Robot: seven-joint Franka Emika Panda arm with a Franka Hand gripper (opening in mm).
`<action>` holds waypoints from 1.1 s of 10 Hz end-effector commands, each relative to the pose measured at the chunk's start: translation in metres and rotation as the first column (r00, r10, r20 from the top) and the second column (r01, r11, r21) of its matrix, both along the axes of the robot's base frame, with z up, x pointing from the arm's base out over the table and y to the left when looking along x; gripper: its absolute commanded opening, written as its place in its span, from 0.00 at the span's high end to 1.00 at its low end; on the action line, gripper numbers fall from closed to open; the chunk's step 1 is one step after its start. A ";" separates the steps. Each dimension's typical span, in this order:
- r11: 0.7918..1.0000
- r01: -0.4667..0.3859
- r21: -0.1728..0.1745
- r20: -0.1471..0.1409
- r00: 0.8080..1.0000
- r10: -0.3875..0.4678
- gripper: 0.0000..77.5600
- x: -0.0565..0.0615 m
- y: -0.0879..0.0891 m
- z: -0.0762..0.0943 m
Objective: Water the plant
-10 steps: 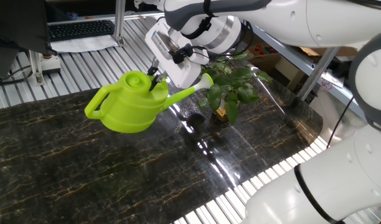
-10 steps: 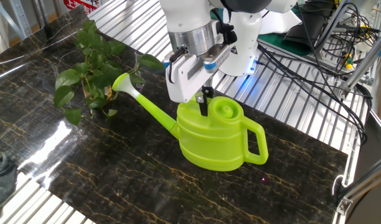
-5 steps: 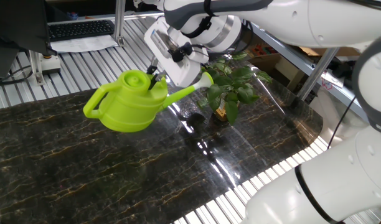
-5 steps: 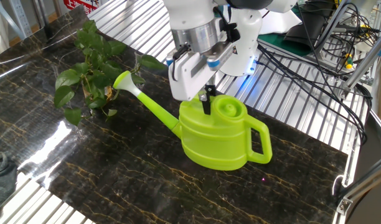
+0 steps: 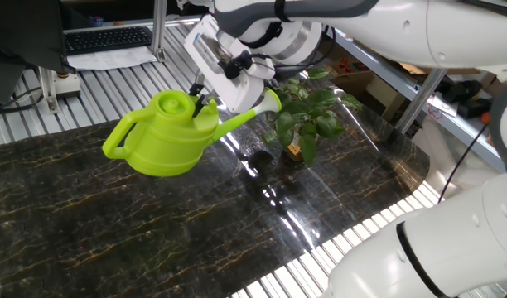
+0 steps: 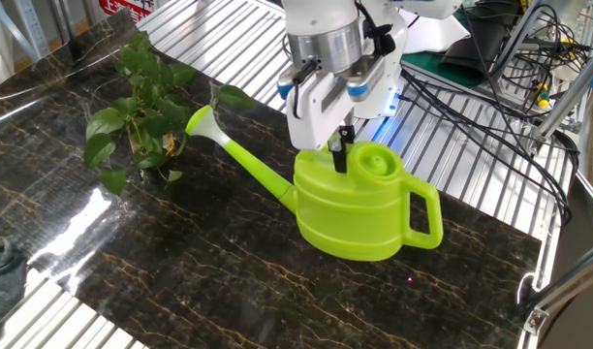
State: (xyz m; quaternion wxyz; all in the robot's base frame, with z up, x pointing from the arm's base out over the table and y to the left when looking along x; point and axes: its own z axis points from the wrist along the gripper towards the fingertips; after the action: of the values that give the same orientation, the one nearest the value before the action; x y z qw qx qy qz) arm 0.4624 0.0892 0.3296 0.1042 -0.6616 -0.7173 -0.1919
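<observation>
Above dark marble worktop [image 6: 180, 281]: lime-green watering can [image 6: 369, 208] near middle, spout aimed at plant [image 6: 137, 116] standing near worktop's edge. Claw [image 6: 339, 155] clenched on can's top rim beside filler opening. Yellow-orange tag [image 5: 294, 152] at plant base.

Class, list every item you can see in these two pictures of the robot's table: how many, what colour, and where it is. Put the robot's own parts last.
watering can: one, lime green, held above the table, spout toward the plant.
plant: one, dark green leaves, yellow-orange tag near its base, far end of the table beyond the spout.
table: one, dark marble-patterned top, under everything.
keyboard: one, black, behind the table.
cables: several, dark, on the slatted metal surface beside the table.
gripper: one, black fingers on a white arm, shut on the can's top edge.
</observation>
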 end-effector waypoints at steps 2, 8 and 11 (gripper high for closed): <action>0.997 -0.008 0.072 -0.052 0.999 0.012 0.99 0.014 -0.001 0.032; 0.997 -0.056 0.052 -0.042 0.997 0.058 0.99 0.008 -0.009 0.062; 0.997 -0.075 0.001 -0.036 0.997 0.075 0.99 0.011 -0.011 0.064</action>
State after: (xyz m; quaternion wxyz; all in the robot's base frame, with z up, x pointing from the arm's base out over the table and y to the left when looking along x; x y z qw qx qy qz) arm 0.4700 0.0804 0.3885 0.1273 -0.6420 -0.7357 -0.1742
